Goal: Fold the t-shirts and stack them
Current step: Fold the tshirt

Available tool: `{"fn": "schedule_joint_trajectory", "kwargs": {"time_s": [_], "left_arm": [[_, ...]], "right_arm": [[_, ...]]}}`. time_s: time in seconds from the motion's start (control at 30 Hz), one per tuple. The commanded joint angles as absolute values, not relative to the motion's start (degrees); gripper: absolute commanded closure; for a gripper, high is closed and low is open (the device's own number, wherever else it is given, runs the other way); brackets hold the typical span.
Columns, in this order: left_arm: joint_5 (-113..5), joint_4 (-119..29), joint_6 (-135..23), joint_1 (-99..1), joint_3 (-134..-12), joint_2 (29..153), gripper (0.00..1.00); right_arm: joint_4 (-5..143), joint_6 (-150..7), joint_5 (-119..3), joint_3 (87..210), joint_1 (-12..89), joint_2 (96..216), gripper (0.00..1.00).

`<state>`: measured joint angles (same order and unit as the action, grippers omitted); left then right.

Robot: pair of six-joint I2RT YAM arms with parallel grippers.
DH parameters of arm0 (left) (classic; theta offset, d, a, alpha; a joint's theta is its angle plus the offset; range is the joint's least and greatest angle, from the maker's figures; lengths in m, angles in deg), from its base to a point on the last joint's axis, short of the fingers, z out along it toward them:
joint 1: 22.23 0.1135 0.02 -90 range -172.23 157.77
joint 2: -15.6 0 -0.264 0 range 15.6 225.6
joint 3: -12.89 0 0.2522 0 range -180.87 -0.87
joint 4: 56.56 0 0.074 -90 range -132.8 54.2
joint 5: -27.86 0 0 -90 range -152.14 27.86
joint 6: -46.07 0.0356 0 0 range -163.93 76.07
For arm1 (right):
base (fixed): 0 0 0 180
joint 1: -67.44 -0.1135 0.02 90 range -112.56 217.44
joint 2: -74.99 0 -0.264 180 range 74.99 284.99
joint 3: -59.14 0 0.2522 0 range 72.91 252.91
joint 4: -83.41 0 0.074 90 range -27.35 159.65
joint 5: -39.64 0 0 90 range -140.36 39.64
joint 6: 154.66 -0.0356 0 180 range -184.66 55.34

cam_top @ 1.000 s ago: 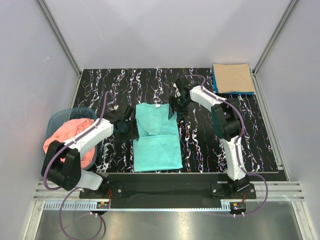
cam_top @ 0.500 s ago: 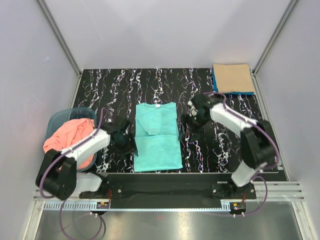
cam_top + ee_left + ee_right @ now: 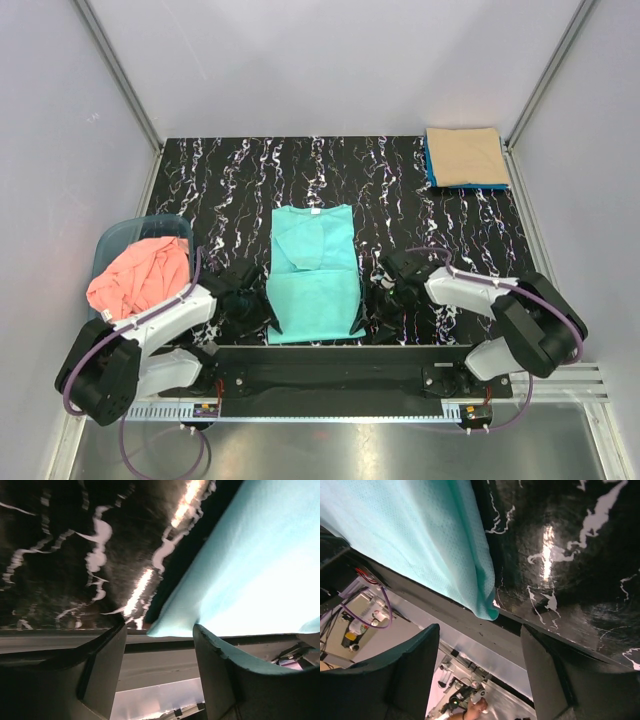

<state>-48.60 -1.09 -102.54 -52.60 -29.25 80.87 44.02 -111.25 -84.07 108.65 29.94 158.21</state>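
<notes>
1. In the far right corner of the desk (image 3: 250, 180), the tan-beige t-shirt (image 3: 465, 155) lies folded flat on top of the blue t-shirt (image 3: 429, 165). Of the blue one only a thin edge shows. I judge that these two shirts are finished and already form the stack.
2. The turquoise-green t-shirt (image 3: 315, 285) lies flat in the middle of the desk. Its collar points to the far edge and its hem reaches the near edge. Both sleeves are turned in over the body, so it is now a long narrow rectangle. It seems about half folded.
3. The left fingers (image 3: 100, 665) stand apart and hold nothing. They are low at the near left corner of this shirt, and in the left wrist view the corner lies just in front of the gap, not pinched.
4. The right fingers (image 3: 405, 680) are also spread and empty, low at the near right corner of the same shirt. That corner too is only near them and is not gripped.
5. My judgement is that the step in hand is to take both hem corners and bring them toward the collar. After this fold, the shirt must still go onto the stack in the far right corner.
6. The salmon pink t-shirt (image 3: 135, 280) lies crumpled in the basket (image 3: 150, 222) at the left edge of the desk. It is not yet begun, so roughly half of the task remains.
</notes>
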Motion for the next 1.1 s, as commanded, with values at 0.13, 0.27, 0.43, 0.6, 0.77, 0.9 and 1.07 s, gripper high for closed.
{"fn": "schedule_joint_trajectory", "kwargs": {"time_s": [0.13,0.27,0.43,0.6,0.77,0.9,1.07], "left_arm": [[-50.1,-7.7,-111.1,-57.3,-23.5,81.2,0.43],[-52.6,-7.3,-112.5,-57.4,-21.5,78.4,0.45],[-55.2,-7.6,-112.9,-57.4,-20.0,77.2,0.45],[-56.3,-7.7,-112.0,-57.4,-20.8,79.1,0.45],[-57.0,-7.3,-112.0,-57.4,-20.8,77.9,0.43],[-60.1,-2.7,-111.9,-57.4,-22.6,76.2,0.34],[-61.3,-2.3,-112.1,-57.4,-22.9,74.7,0.34]], "right_arm": [[53.1,-121.7,-79.5,102.8,29.9,153.1,0.27],[55.9,-121.5,-77.8,101.3,29.9,153.6,0.28],[54.7,-118.8,-74.2,103.5,29.9,156.5,0.28],[54.4,-118.2,-72.5,104.4,30.3,158.8,0.29],[55.1,-116.3,-71.7,104.0,31.0,159.1,0.31],[52.7,-113.7,-70.4,104.7,32.0,159.1,0.32],[53.4,-112.0,-71.3,104.4,33.9,160.8,0.34]]}}
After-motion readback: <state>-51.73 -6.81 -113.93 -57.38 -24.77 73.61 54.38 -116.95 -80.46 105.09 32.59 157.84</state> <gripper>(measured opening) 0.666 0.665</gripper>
